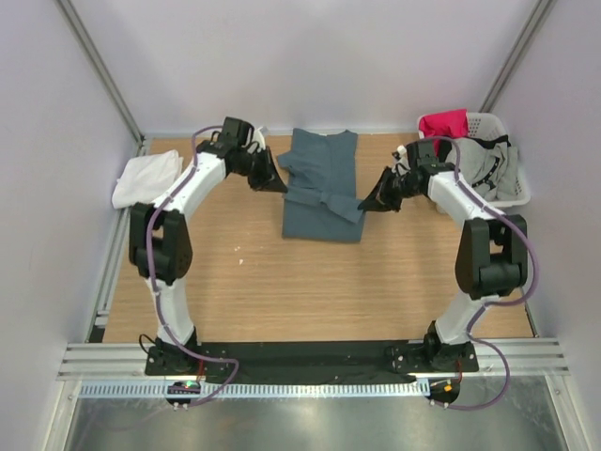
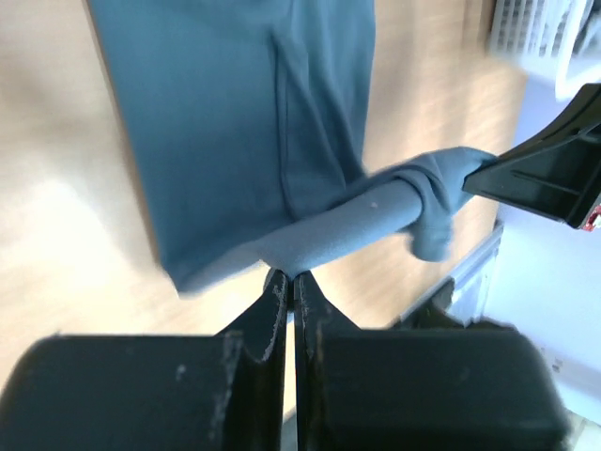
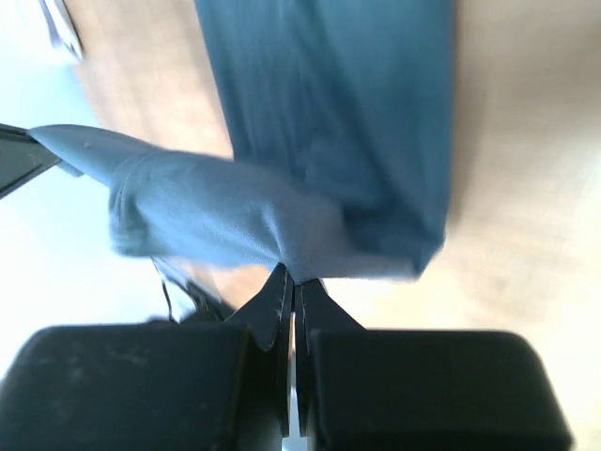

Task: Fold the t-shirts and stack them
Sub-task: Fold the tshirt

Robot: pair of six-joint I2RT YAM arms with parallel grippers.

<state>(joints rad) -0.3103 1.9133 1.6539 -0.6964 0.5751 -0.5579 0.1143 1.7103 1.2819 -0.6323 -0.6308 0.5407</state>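
The slate-blue t-shirt [image 1: 319, 188] lies on the wooden table [image 1: 282, 282] at the back centre, partly folded, with a fold of cloth raised across its middle. My left gripper [image 1: 278, 183] is shut on its left edge; in the left wrist view [image 2: 289, 275] the cloth [image 2: 235, 141] stretches away from the tips. My right gripper [image 1: 368, 203] is shut on its right edge; it also shows in the right wrist view [image 3: 293, 279] holding the cloth [image 3: 329, 141]. A white t-shirt [image 1: 146, 178] lies folded at the table's left edge.
A white laundry basket [image 1: 507, 193] stands at the back right, holding a red garment [image 1: 443, 122] and a grey one [image 1: 484, 164]. White walls close in the table on three sides.
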